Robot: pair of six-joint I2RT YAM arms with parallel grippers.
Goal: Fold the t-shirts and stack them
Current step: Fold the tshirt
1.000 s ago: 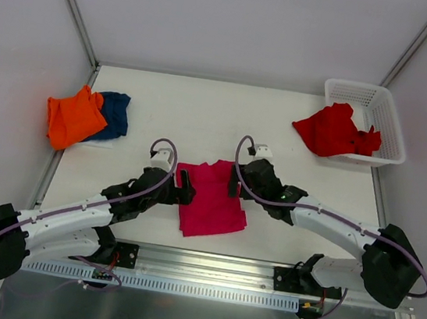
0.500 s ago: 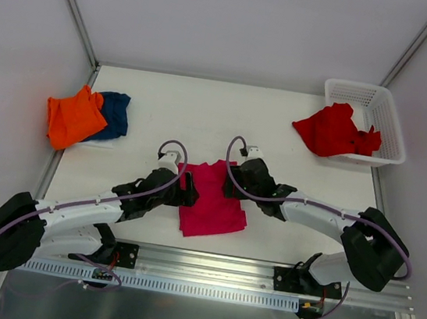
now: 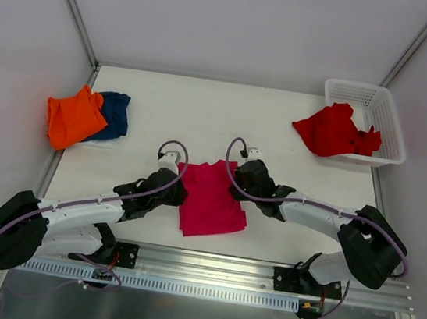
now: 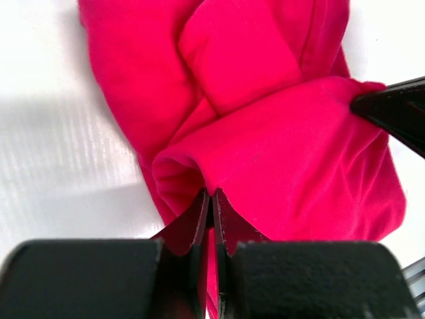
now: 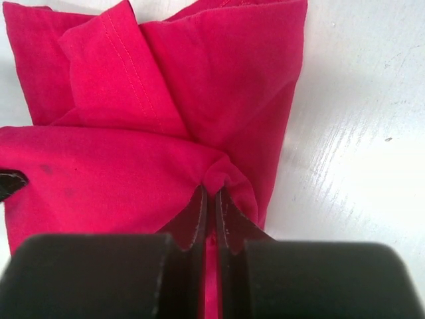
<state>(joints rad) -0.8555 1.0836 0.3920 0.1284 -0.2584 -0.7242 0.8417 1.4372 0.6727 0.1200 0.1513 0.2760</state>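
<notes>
Compared to a second ago both arms have scooted in tighter on the pink t-shirt (image 3: pixel 211 206) lying near-middle on the table (image 3: pixel 204 111), and now the left gripper (image 4: pixel 211 203) and right gripper (image 5: pixel 211 199) each pinch a fold of its edge.

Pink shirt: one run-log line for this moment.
pink shirt: mid-fold | left gripper: shut on pink shirt | right gripper: shut on pink shirt | orange shirt: overlapping blue shirt | red shirt: half in basket

the orange t-shirt (image 3: pixel 73 117) hides part of the blue t-shirt (image 3: pixel 117 111); wrist views crop the pink t-shirt (image 4: pixel 265 166).
</notes>
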